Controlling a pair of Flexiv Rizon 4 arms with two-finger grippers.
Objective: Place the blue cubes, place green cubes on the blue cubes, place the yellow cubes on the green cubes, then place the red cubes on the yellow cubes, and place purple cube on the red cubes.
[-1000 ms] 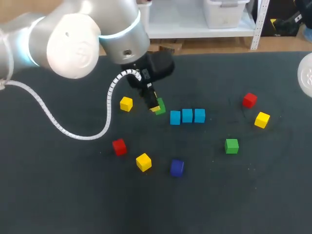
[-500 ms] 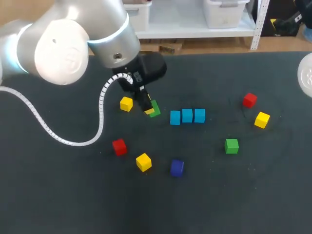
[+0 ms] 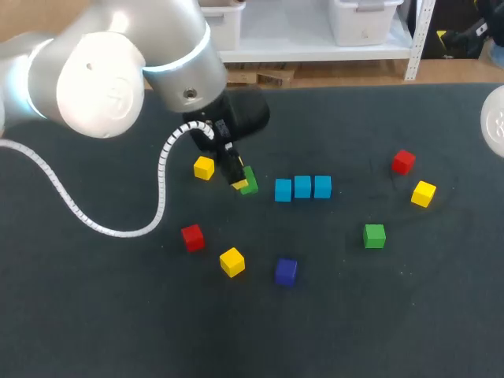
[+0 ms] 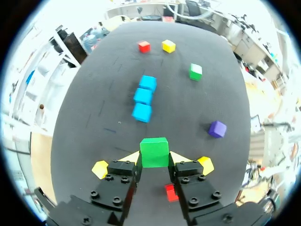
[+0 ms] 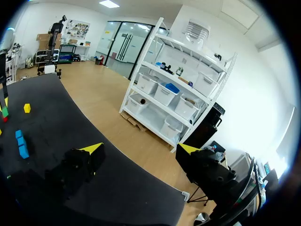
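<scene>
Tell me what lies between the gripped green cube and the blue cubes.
Only bare table between the green cube and the blue cubes, shown in the left wrist view.

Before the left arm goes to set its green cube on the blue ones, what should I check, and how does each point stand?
1. Grip: left gripper shut on the held green cube, a finger on each side: ok.
2. Base: three blue cubes in a touching row, tops bare: ok.
3. Alignment: held green cube is beside the row's end, not above it: not ok.
4. Lift height enough to pass over the row: cannot tell.
5. Right gripper open, far from the cubes: ok.
6. Second green cube free and apart: ok.
</scene>
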